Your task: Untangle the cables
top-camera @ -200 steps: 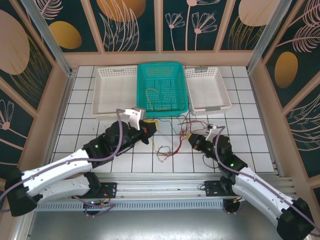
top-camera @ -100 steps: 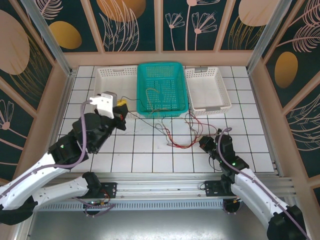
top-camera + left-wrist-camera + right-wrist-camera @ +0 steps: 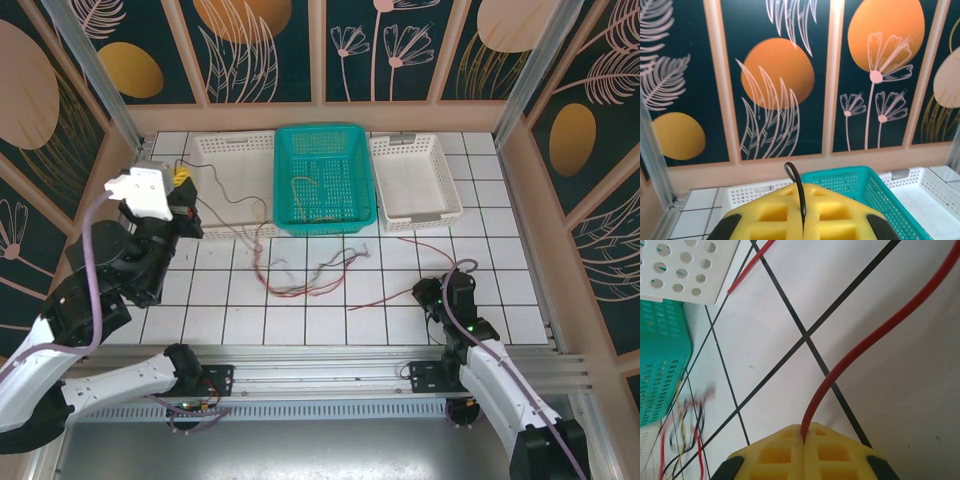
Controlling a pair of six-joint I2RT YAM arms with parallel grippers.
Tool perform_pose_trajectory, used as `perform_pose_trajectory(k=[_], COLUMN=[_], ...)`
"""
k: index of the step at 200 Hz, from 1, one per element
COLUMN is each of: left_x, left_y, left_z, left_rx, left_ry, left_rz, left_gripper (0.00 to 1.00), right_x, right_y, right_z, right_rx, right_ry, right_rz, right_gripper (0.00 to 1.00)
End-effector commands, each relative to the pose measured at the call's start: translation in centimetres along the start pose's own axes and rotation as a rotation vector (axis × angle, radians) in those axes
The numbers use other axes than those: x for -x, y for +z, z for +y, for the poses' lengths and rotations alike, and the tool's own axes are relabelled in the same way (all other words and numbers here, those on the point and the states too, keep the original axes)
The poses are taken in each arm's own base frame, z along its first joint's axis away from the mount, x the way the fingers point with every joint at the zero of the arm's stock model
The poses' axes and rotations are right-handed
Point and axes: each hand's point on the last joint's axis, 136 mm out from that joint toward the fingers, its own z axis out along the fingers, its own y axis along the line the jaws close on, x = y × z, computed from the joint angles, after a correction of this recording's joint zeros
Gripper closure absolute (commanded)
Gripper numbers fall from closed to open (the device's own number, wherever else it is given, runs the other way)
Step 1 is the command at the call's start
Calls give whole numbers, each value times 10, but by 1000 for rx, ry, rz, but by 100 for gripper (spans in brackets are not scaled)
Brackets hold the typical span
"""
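The left gripper (image 3: 181,180) is raised high with its yellow pads pressed together on a black cable (image 3: 235,198). In the left wrist view only a short loop of that cable (image 3: 796,185) pokes out above the pad seam of this gripper (image 3: 802,215). The right gripper (image 3: 424,293) sits low near the table (image 3: 500,220), also closed. In the right wrist view it (image 3: 805,452) pinches a red cable (image 3: 865,345) partway along.

The rest of the cables (image 3: 310,275) lie as a loose snarl on the table, between the two grippers and below the left one. The black cable runs down to the snarl from the left gripper, and the red cable (image 3: 385,298) trails towards it from the right gripper.

- **Slipping:** the left hold is close to the cable end, so a hard pull apart could draw the black cable out of its pads.
- **Tightening:** if the black and red cables cross inside the snarl, pulling them apart may cinch a knot instead of freeing it.
- **Snagging:** the black cable passes beside the teal basket (image 3: 325,130), to the right of the left gripper. It could catch on the rim or drag the basket, and a yellow cable (image 3: 303,183) inside it might also be pulled along.
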Motion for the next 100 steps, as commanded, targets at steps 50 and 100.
perform_pose_trajectory(k=[50,100], left_x=[-13,-42], left_y=[9,19], left_z=[-8,-29], left_rx=[5,-60], left_ry=[55,58], left_rz=[29,61], left_gripper=[100,100], right_x=[17,43], right_y=[-19,-73], right_z=[48,143], right_rx=[133,324], right_ry=[-85,-273], right_rz=[-27,-75], right_gripper=[100,100])
